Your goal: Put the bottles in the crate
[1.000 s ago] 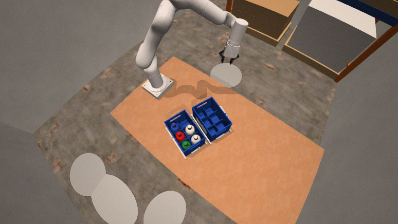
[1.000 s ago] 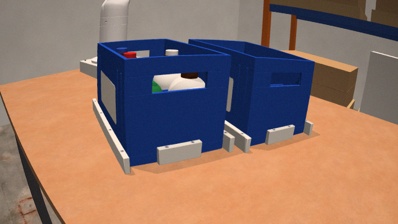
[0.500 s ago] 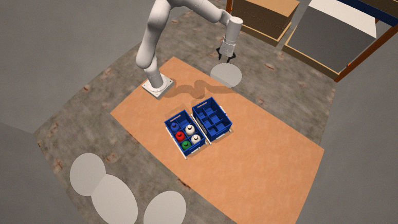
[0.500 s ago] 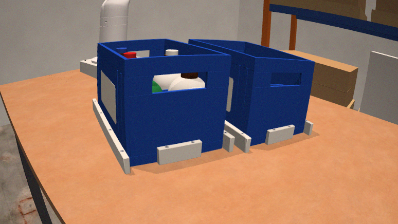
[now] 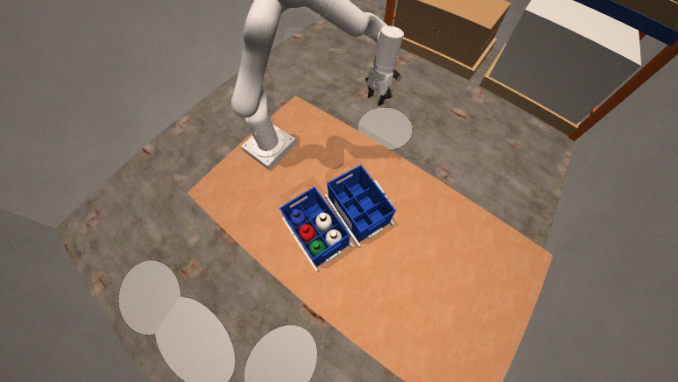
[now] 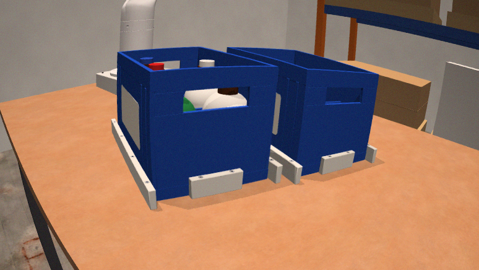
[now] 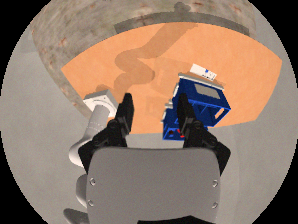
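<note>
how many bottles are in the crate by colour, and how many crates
blue bottle: 1
red bottle: 1
green bottle: 1
white bottles: 2
crates, one with bottles and one empty: 2
total: 5 bottles, 2 crates

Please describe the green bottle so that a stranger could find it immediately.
On the orange table stand two blue crates; take the one holding bottles. The green bottle stands in its corner cell farthest from the arm's base, beside a white bottle. No other bottle is green.

No legible text on anything.
</note>
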Tool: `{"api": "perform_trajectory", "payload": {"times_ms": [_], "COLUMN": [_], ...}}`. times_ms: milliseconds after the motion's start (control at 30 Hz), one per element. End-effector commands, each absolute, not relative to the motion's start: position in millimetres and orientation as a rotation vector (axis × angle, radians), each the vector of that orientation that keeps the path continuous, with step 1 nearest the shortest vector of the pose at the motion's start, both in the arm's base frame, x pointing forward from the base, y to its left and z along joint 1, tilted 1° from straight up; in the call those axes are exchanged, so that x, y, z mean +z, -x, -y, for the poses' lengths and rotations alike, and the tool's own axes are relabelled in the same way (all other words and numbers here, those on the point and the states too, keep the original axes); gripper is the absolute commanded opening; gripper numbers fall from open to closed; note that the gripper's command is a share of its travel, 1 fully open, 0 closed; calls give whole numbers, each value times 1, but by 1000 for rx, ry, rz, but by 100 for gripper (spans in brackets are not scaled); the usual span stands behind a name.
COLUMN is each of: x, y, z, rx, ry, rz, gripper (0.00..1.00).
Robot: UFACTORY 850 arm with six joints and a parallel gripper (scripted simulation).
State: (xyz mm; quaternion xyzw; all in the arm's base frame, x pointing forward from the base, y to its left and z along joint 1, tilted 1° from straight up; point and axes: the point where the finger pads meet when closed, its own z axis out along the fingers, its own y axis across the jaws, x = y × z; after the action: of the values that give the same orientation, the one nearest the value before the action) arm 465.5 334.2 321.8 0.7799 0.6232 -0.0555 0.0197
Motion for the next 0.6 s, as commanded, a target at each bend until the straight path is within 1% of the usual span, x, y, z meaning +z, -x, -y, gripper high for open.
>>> {"api": "perform_trajectory", "payload": {"times_ms": [0,567], "x": [323,320], "y": [-454,-423], "z": [-335,-332], "rx": [-137,-61], "ry": [-2538,-2898], "rz": [-1762,-1128], "gripper": [65,65]}}
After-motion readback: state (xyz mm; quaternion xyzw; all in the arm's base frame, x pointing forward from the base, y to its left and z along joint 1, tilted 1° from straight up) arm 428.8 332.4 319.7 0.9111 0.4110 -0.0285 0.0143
